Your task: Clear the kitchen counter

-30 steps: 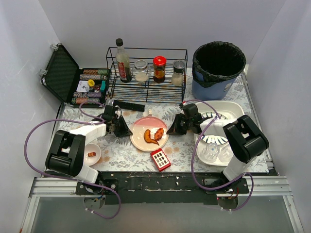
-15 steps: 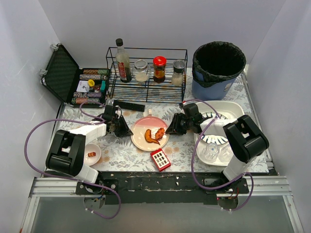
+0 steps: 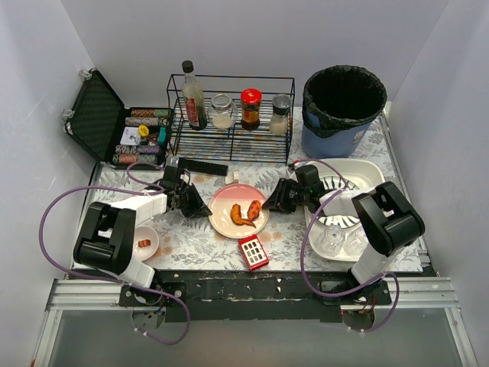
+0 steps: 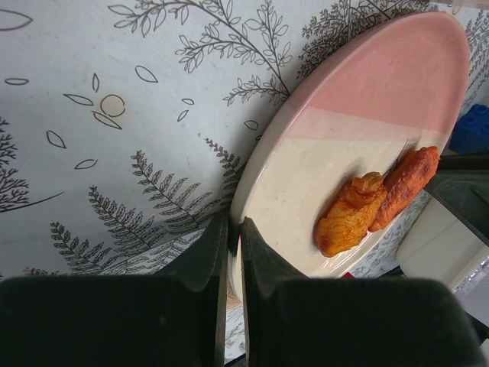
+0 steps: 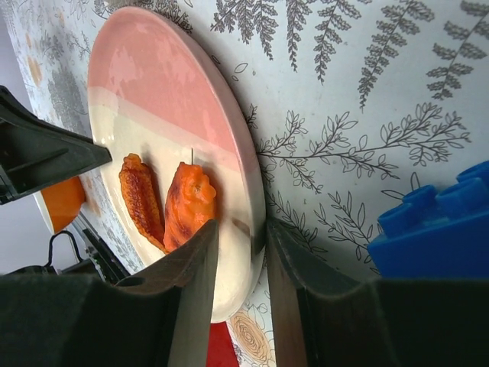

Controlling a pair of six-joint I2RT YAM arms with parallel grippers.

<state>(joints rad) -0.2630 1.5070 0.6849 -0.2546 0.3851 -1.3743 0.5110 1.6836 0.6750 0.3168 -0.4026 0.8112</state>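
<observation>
Left jaws clamped on the pink plate [image 4: 367,99], right jaws open astride its rim: my one-sided lift could spill the chicken wings [image 4: 351,215].

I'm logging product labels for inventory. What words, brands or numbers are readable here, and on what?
None can be read.
Labels on the dark glass sauce bottle and the red-lidded jar in the black wire rack: too small and blurred.
The pink and cream plate bears no writing.
</observation>
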